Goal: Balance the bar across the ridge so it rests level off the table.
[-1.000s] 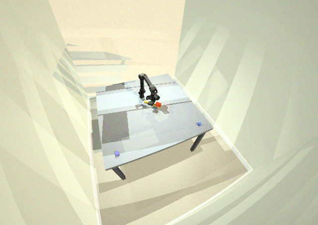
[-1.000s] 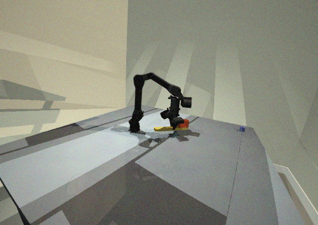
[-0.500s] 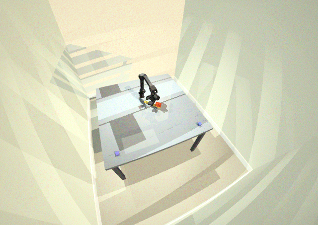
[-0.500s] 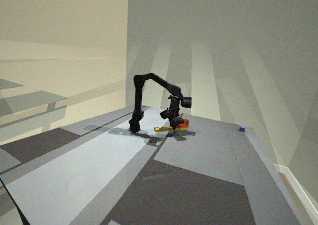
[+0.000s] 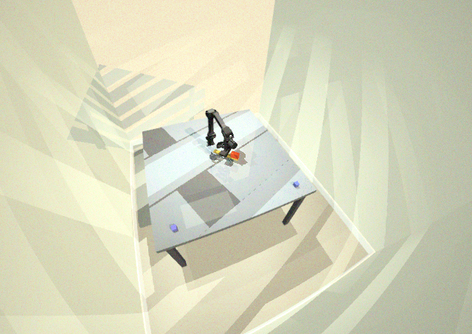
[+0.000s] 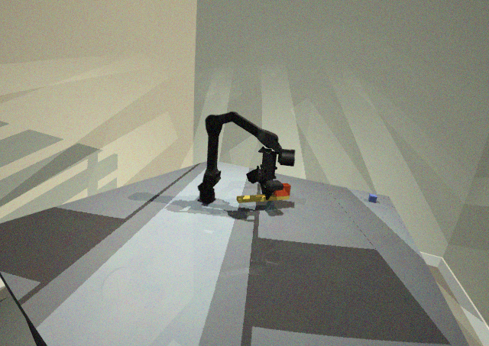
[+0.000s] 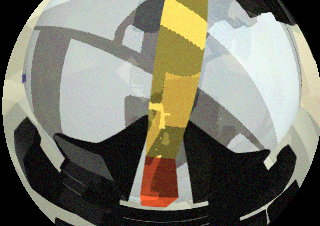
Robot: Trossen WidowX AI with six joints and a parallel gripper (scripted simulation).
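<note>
The end effector [image 5: 225,154] [image 6: 268,196] [image 7: 167,121] is partly closed, gripping the yellow bar [image 5: 217,152] [image 6: 245,198] [image 7: 180,51] near its red block [image 5: 234,155] [image 6: 283,189] [image 7: 159,178]. The bar sits low over the table [image 5: 266,174] [image 6: 299,224] [image 7: 100,76], seemingly near level.

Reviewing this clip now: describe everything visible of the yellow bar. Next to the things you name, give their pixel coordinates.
The yellow bar [image 5: 217,151] [image 6: 247,198] [image 7: 181,56] is long, straight and narrow, with a smooth, opaque look. A red block [image 5: 234,155] [image 6: 284,189] [image 7: 160,178] sits on top at one end, the one farther from the arm's base. The bar looks roughly level and is held partway along in the gripper [image 5: 225,154] [image 6: 268,197] [image 7: 162,151]. Whether it touches the ridge beneath cannot be told.
</note>
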